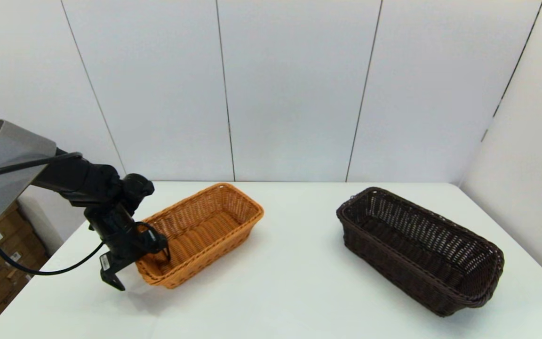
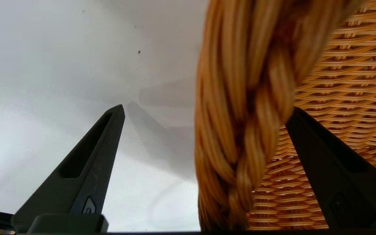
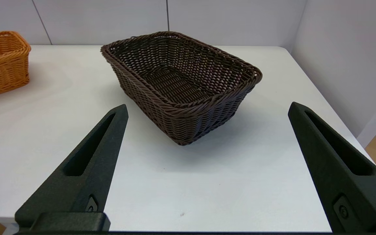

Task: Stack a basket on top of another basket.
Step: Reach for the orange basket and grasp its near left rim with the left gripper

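Note:
The orange-tan wicker basket [image 1: 214, 254] lies on the left half of the white table [image 1: 299, 287], angled away from me. My left gripper [image 1: 141, 270] is open and straddles the braided rim [image 2: 240, 130] at the basket's near end, one finger outside over the table and the other inside. The dark brown basket [image 1: 417, 249] rests on the right half, apart from the orange one. In the right wrist view my right gripper [image 3: 207, 106] is open and empty, held back from the dark basket [image 3: 181, 75], with the orange basket [image 3: 2, 62] off to one side.
White wall panels stand behind the table and along its right side. Cardboard boxes [image 1: 3, 254] sit on the floor past the table's left edge. Bare tabletop separates the two baskets.

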